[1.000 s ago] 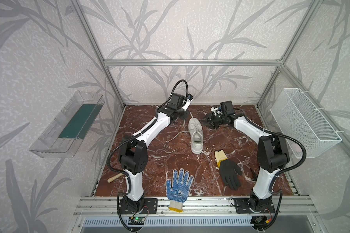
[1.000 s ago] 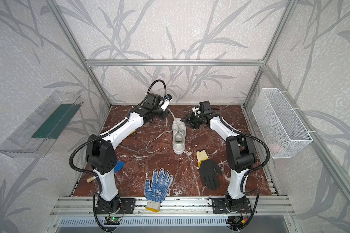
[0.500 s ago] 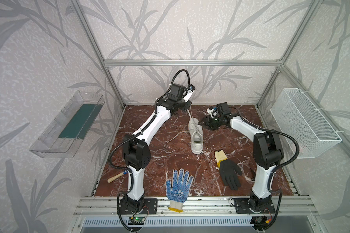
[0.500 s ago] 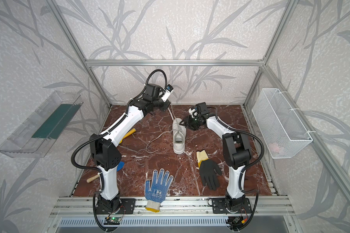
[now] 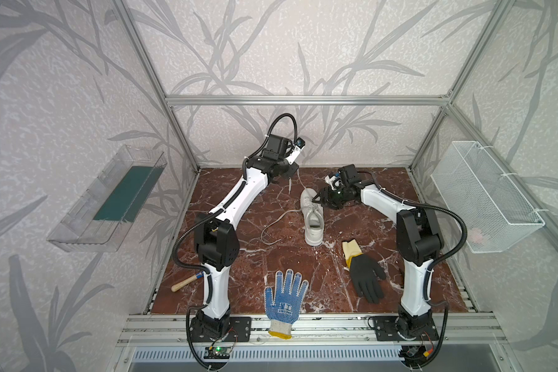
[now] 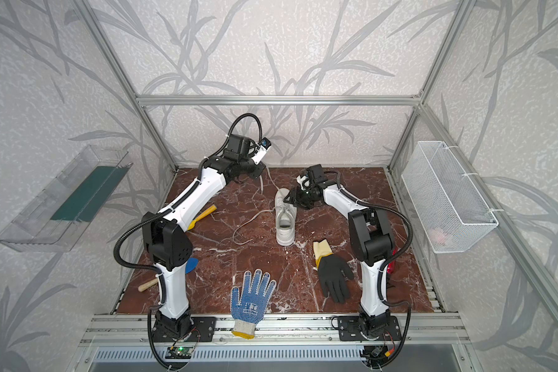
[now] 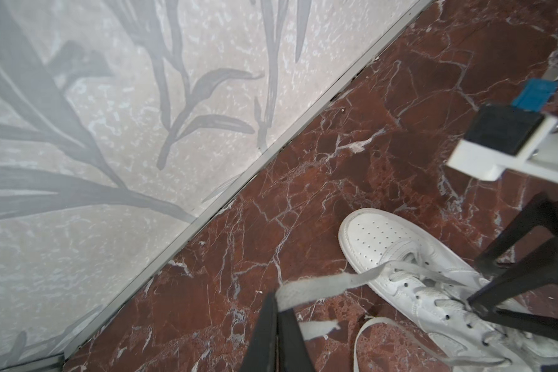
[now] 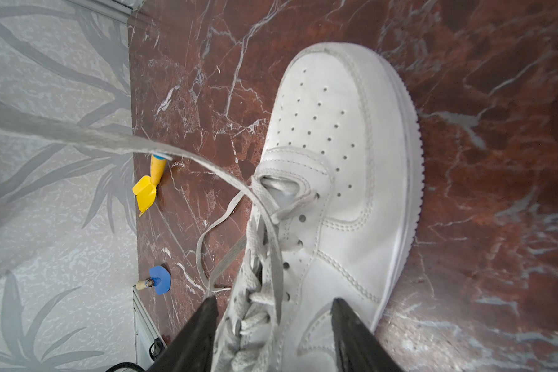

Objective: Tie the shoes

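Two claws are at work in the upper centre of both top views, and I report each in turn. The white low-top sneaker (image 5: 313,222) stands upright on its thick sole on the red-brown marble tabletop (image 5: 290,257), just right of centre, toe toward the back wall. The left claw (image 7: 276,301) is pinched tight on a flat white lace (image 7: 329,283), which hangs in a slack curve from its tips down to the sneaker's front eyelets. The right claw (image 8: 273,302) stands wide, one finger on each side of the laced throat; I cannot tell whether it touches the upper. A second lace end (image 5: 271,222) lies slack in a loop on the marble, left of the sneaker. Lower in the frame lie a blue-dotted white knit glove (image 5: 285,296) and a black glove with yellow cuff (image 5: 364,277), both well apart from the sneaker.
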`<state>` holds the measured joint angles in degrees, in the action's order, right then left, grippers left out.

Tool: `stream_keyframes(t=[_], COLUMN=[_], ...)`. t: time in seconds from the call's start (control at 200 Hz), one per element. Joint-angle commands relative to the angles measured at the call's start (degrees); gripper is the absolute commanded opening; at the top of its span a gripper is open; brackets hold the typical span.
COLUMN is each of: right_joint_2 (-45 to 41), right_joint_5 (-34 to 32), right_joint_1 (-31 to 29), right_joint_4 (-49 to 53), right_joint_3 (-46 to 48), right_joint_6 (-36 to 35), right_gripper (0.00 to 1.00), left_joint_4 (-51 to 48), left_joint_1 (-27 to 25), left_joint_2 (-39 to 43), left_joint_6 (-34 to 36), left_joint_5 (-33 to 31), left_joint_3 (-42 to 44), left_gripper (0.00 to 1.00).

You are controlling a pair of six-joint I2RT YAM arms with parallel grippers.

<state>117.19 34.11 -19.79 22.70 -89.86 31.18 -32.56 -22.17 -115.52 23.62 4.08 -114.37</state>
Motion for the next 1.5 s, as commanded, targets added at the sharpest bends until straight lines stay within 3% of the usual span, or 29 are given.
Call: stream_keyframes(t=[0.0, 0.29, 0.465, 0.655, 0.965, 1.1, 1.495], right_joint_2=[-2.43, -4.57, -5.64, -7.01, -8.46, -9.13, -9.56], right_joint_5=[-0.73, -0.80, -0.56, -0.36, 0.94, 1.31, 2.65], right_joint_1=[0.19, 1.20, 1.75, 2.46, 3.83, 4.14, 5.00], right_joint_4=[1.89, 3.96, 5.33, 5.66, 5.78, 5.67, 6.48], right_joint_3=[0.28, 1.10, 1.18, 2.28, 4.01, 4.70, 4.44], right_joint_6=[-1.03, -1.65, -2.43, -2.66, -3.58, -3.58, -4.37], right_gripper=[0.58, 0.58, 0.58, 0.58, 0.58, 0.58, 0.58], left_joint_4=[-1.10, 2.02, -0.28, -2.00, -5.46, -6.99, -12.73], left_joint_1=[1.32, 4.69, 5.89, 7.20, 10.54, 12.18, 18.53], left_joint_2=[-2.01, -5.97, -7.91, -6.57, -4.81, -4.71, -4.47], left_joint_6=[1.73, 1.13, 1.17, -1.38, -1.44, -0.08, 1.56], left_joint_5=[0.01, -0.82, -0.75, -3.33, -6.09, -4.04, 11.09], left_joint_3=[1.97, 6.12, 4.50, 5.47, 8.11, 7.78, 4.72], left_gripper=[0.09, 0.15, 0.56, 0.69, 0.72, 0.72, 0.72])
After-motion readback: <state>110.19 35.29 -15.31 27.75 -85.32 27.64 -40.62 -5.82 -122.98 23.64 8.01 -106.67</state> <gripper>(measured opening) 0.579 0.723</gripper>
